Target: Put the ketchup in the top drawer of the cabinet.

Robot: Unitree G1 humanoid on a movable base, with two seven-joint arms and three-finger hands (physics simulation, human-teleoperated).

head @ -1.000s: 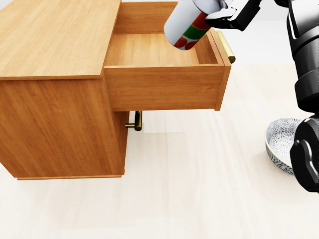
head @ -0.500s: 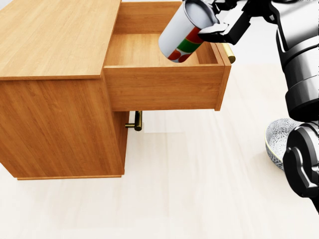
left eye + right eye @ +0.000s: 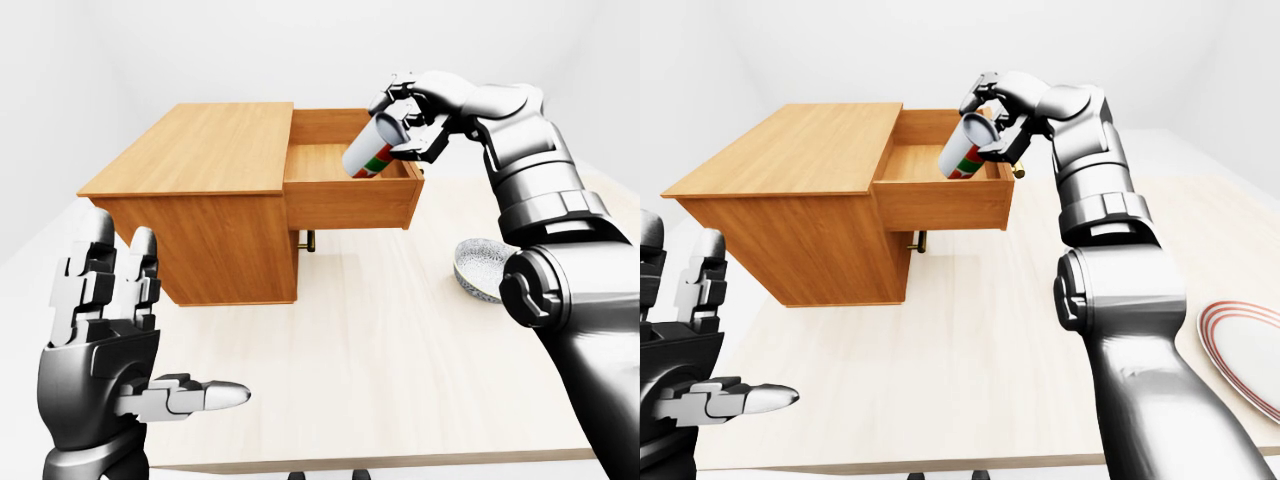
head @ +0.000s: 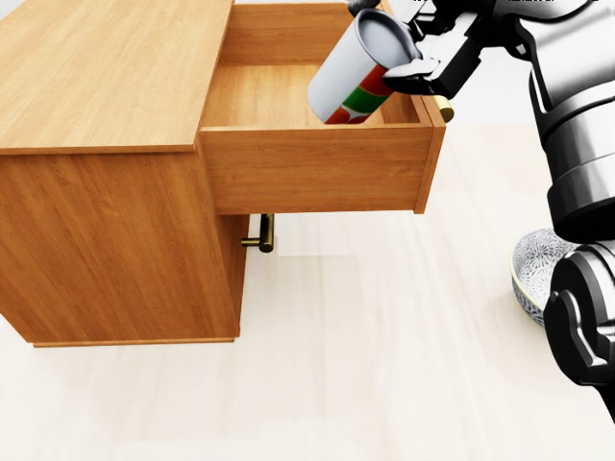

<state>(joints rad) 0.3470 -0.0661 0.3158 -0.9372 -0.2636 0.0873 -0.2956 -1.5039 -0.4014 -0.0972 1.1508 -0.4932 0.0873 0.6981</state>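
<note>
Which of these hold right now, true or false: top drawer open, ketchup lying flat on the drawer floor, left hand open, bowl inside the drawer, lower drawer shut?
1. The top drawer is open. True.
2. The ketchup lies flat on the drawer floor. False: it is tilted, held by the right hand.
3. The left hand is open, holding nothing. True.
4. The patterned bowl is inside the drawer. False: it sits on the table.
5. The lower drawer's handle shows it shut. True.

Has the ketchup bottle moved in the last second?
Yes. In the head view the ketchup bottle, held by the right robot hand, has dropped lower against the drawer; its bottom end now dips behind the near wall.
</note>
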